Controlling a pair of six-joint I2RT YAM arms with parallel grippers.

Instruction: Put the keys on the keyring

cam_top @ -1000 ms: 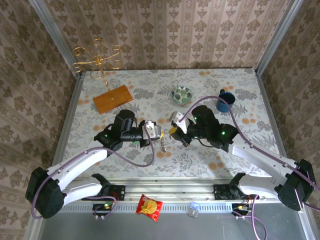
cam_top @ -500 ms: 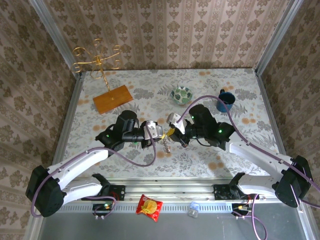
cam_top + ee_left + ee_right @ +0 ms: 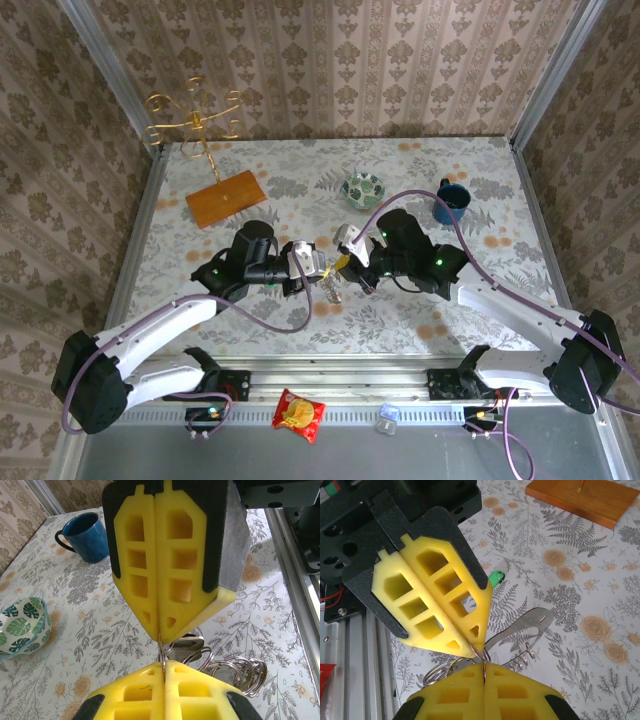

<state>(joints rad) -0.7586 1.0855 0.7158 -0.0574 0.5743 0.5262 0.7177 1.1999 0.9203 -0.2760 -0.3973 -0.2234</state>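
Note:
My left gripper (image 3: 320,266) and right gripper (image 3: 346,262) meet tip to tip above the table's middle. Both are shut on the same small metal ring (image 3: 162,656), which the left wrist view shows pinched between my left gripper (image 3: 164,667) below and the right fingers (image 3: 165,580) above. In the right wrist view my right gripper (image 3: 484,669) grips that ring (image 3: 487,656) under the left fingers (image 3: 440,595). A bunch of silver split rings (image 3: 235,669) and a flat silver piece (image 3: 522,626) hang from it. A green key head (image 3: 495,576) peeks out behind. The black-headed key and the floppy loop are hidden.
A patterned bowl (image 3: 364,189) and a blue mug (image 3: 451,202) stand behind the grippers to the right. A wooden board (image 3: 226,198) with a gold wire stand (image 3: 192,120) sits at the back left. A snack packet (image 3: 299,413) lies on the front rail.
The right gripper barely moved and stayed at the left gripper's tip. Over the last half second both have stayed still on the ring.

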